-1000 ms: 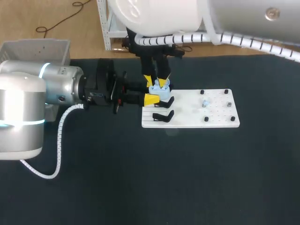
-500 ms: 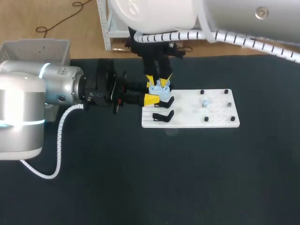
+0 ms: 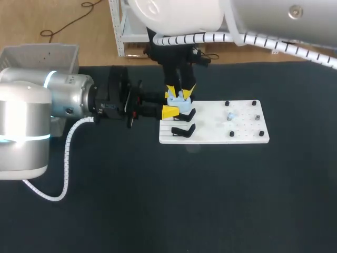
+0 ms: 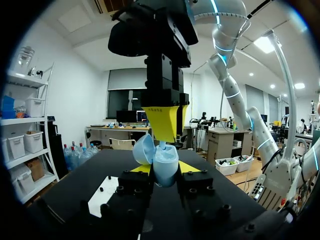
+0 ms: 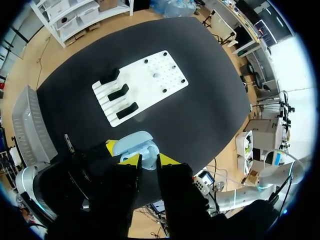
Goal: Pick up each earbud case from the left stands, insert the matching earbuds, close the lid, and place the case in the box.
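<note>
Fingers (image 4: 141, 169) of the left gripper (image 4: 165, 171) are clenched on the pale blue earbud case (image 4: 167, 162) from two sides. They hold it in the air above the far left corner of the white board (image 3: 221, 129), with its lid (image 4: 144, 149) swung open. Directly over the case hangs the right gripper (image 4: 165, 137), pointing down into the open well; whether it grips an earbud I cannot tell.

The step looks like seating an earbud. To do it well, I judge the left arm should hold the case level and unmoving. The right arm should descend straight, clear of the lid, and let go only once the bud sits fully.

Below, black stands (image 3: 182, 130) occupy the board's left end. A small pale piece (image 3: 230, 116), probably an earbud, waits toward the board's right end.
</note>
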`<state>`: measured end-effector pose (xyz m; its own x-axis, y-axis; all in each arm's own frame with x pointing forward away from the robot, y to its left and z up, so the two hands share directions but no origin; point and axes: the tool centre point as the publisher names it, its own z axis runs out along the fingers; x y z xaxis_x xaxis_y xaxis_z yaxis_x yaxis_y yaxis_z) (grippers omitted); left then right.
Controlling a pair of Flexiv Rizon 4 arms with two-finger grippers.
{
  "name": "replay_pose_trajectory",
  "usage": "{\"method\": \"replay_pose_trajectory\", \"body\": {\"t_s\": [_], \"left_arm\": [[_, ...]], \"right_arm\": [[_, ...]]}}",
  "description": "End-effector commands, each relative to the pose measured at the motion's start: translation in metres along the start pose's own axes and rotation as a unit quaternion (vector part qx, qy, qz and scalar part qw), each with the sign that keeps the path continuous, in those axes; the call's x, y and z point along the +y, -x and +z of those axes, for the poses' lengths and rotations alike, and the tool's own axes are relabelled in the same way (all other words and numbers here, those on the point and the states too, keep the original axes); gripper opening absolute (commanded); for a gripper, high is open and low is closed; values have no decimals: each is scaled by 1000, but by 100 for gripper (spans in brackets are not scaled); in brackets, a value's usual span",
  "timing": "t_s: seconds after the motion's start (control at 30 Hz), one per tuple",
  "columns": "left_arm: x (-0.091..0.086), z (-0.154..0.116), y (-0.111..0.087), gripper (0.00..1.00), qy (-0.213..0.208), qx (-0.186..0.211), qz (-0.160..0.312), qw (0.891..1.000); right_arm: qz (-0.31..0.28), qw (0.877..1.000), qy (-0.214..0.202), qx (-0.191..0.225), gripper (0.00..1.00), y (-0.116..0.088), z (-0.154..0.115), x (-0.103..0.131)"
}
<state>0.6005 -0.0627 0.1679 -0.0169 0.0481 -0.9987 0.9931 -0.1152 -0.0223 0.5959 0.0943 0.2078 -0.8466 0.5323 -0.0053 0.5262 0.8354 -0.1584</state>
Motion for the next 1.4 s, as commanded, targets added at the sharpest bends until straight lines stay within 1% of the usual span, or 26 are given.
{"method": "replay_pose_trajectory", "body": {"t_s": [0.03, 0.27, 0.3, 0.33, 0.37, 0.4, 0.43, 0.47, 0.5, 0.53, 0.57, 0.6, 0.63, 0.7, 0.73, 0.77, 0.87, 0.93, 1.07, 1.13, 1.2, 1.23, 1.27, 1.33, 1.37, 1.4], "left_arm": [[0, 0, 0, 0, 0, 0, 1, 1000], [0, 0, 0, 0, 0, 0, 1, 1000], [0, 0, 0, 0, 0, 0, 1, 1000], [0, 0, 0, 0, 0, 0, 1, 1000], [0, 0, 0, 0, 0, 0, 1, 1000], [0, 0, 0, 0, 0, 0, 1, 1000], [0, 0, 0, 0, 0, 0, 1, 1000], [0, 0, 0, 0, 0, 0, 1, 1000], [0, 0, 0, 0, 0, 0, 1, 1000], [0, 0, 0, 0, 0, 0, 1, 1000], [0, 0, 0, 0, 0, 0, 1, 1000], [0, 0, 0, 0, 0, 0, 1, 1000], [0, 0, 0, 0, 0, 0, 1, 1000], [0, 0, 0, 0, 0, 0, 1, 1000], [0, 0, 0, 0, 0, 0, 1, 1000], [0, 0, 0, 0, 0, 0, 1, 1000], [0, 0, 0, 0, 0, 0, 1, 1000], [0, 0, 0, 0, 0, 0, 1, 1000], [0, 0, 0, 0, 0, 0, 1, 1000], [0, 0, 0, 0, 0, 0, 1, 1000], [0, 0, 0, 0, 0, 0, 1, 1000], [0, 0, 0, 0, 0, 0, 1, 1000], [0, 0, 0, 0, 0, 0, 1, 1000], [0, 0, 0, 0, 0, 0, 1, 1000], [0, 0, 0, 0, 0, 0, 1, 1000], [0, 0, 0, 0, 0, 0, 1, 1000]], "right_arm": [[2, 1000, 2, 2, 0, 2, 3, 0], [-1, 1000, 4, 9, 0, 1, 6, 2], [-1, 1000, 4, 9, 19, 1, 7, 3], [-2, 1000, 3, 10, 40, 1, 7, 3], [-2, 1000, 4, 11, 46, 1, 7, 3], [-3, 1000, 6, 10, 50, 1, 6, 3], [-4, 1000, 8, 8, 62, 0, 4, 3], [-5, 1000, 10, 6, 76, -1, 3, 2], [-5, 1000, 12, 5, 82, -1, 2, 1], [-8, 1000, 14, 2, 85, -2, 0, 1], [-13, 1000, 24, 1, 65, -3, -2, -1], [-13, 999, 29, -2, 41, -4, -6, -2], [-15, 999, 36, -5, 33, -6, -9, -5], [-19, 999, 49, -10, 35, -7, -14, -10], [-23, 998, 62, -13, 39, -7, -17, -15], [-30, 997, 74, -16, 41, -7, -20, -19], [-51, 993, 109, -14, 42, -5, -26, -32], [-68, 989, 134, -9, 44, -1, -29, -43], [-75, 981, 176, -2, 44, 12, -33, -62], [-87, 978, 191, -7, 45, 18, -32, -70], [-116, 971, 206, -20, 46, 24, -29, -76], [-136, 966, 218, -41, 48, 26, -27, -78], [-154, 960, 230, -50, 49, 27, -26, -79], [-176, 953, 235, -74, 54, 30, -23, -82], [-177, 952, 236, -78, 50, 32, -20, -83], [-183, 949, 240, -87, 51, 37, -17, -84]]}}
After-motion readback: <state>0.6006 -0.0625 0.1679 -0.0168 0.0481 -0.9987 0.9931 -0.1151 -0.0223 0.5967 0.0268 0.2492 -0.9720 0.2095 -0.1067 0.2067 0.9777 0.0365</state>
